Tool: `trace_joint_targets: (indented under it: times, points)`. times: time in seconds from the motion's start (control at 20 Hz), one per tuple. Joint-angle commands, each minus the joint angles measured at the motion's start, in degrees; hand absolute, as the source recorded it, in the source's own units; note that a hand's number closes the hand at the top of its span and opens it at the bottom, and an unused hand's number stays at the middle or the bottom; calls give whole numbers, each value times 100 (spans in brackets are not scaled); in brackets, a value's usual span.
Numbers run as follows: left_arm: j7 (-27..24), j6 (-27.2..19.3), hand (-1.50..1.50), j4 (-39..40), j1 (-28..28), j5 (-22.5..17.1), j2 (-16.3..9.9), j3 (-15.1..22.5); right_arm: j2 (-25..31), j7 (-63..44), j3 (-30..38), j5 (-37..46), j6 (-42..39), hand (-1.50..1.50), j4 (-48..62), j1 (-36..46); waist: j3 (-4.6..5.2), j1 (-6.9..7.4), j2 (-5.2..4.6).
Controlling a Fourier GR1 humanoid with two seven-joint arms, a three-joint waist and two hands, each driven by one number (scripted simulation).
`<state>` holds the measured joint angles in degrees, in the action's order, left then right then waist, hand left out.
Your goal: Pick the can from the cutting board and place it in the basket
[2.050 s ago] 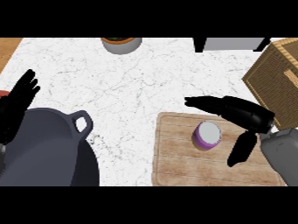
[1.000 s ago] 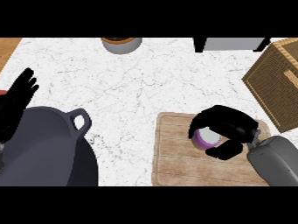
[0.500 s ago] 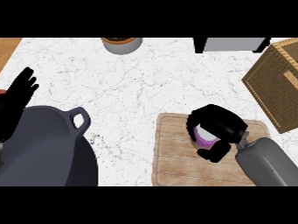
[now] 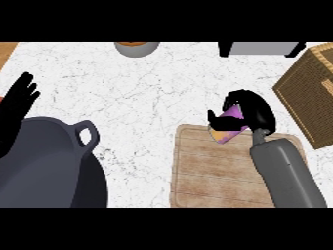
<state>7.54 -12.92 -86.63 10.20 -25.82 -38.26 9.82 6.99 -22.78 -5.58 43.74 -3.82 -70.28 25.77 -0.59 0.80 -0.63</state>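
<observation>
- My right hand is curled around the can, which is tilted above the far edge of the cutting board.
- The basket stands right of the cutting board, apart from the can.
- My left hand rests with fingers straight, far left of the cutting board, beside the dark pot on the counter.

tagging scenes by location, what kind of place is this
Most likely a kitchen counter: a white marble-look countertop carries a wooden cutting board, a large dark pot with a loop handle, and a wicker basket at the right edge.
</observation>
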Motion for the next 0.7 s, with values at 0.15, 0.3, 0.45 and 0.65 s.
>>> trace_joint_targets:
  times: [0.15,0.3,0.45,0.65]
  points:
    - [106,62,0,142,123,-53,420,339,-682,-2046,515,374,2394,150,225,1264,72,364,-115]
    - [219,43,0,186,367,20,470,425,-691,-2440,245,911,3405,150,428,1909,77,491,-123]
    - [251,102,0,235,351,60,401,432,-695,-3178,306,1805,3940,150,951,2659,95,535,-94]
    - [258,-108,0,397,500,196,618,535,-697,-4272,259,2576,4247,150,1661,3504,95,439,-80]
